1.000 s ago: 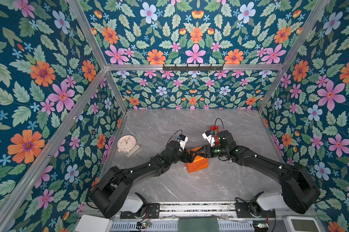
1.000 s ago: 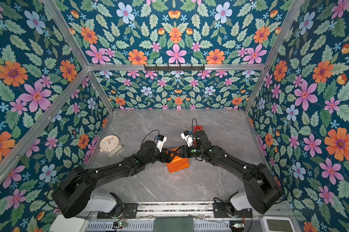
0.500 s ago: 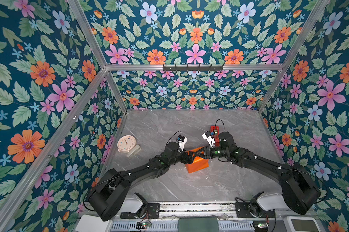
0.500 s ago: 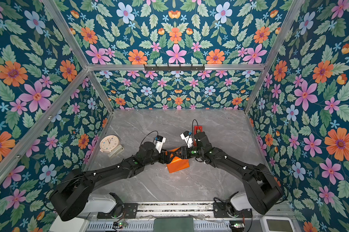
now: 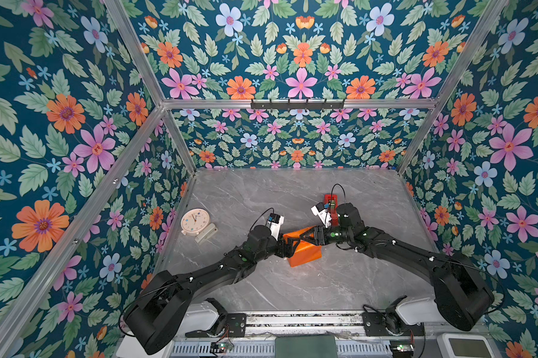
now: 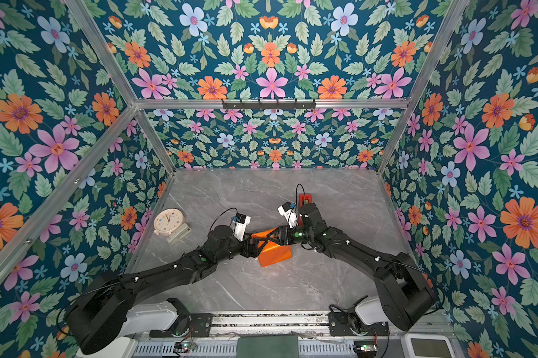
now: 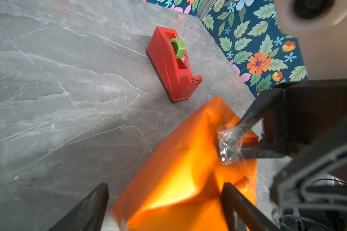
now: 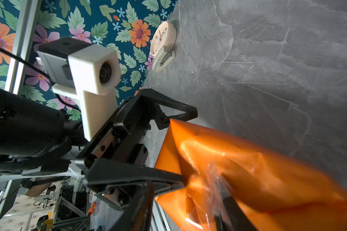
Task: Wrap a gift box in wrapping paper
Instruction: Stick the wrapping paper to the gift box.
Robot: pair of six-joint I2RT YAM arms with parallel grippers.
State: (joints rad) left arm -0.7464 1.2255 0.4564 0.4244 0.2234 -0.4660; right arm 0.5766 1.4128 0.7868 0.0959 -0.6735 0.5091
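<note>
The wrapping paper [image 5: 303, 252] [image 6: 275, 252], glossy orange, is folded around the gift box and hides it completely. The parcel lies mid-table. My left gripper [image 7: 164, 186] [image 5: 292, 246] is open, its jaws straddling the parcel's left end, where the paper [image 7: 178, 170] is folded in. My right gripper [image 7: 227, 141] [image 5: 301, 237] comes in from the opposite side over the parcel's middle. Its jaws stand apart, with a crumpled strip of clear tape [image 7: 226, 144] [image 8: 212, 180] across the fingertips, touching the paper [image 8: 268, 170].
A red tape dispenser [image 5: 330, 201] [image 7: 174, 64] with a green roll stands just behind the right wrist. A cream clock [image 5: 194, 221] [image 8: 162, 39] on its stand sits near the left wall. Floral walls enclose the grey marble table [image 5: 292, 288].
Both grippers stay at the parcel. The left arm has shifted only slightly, and the parcel has not moved.
</note>
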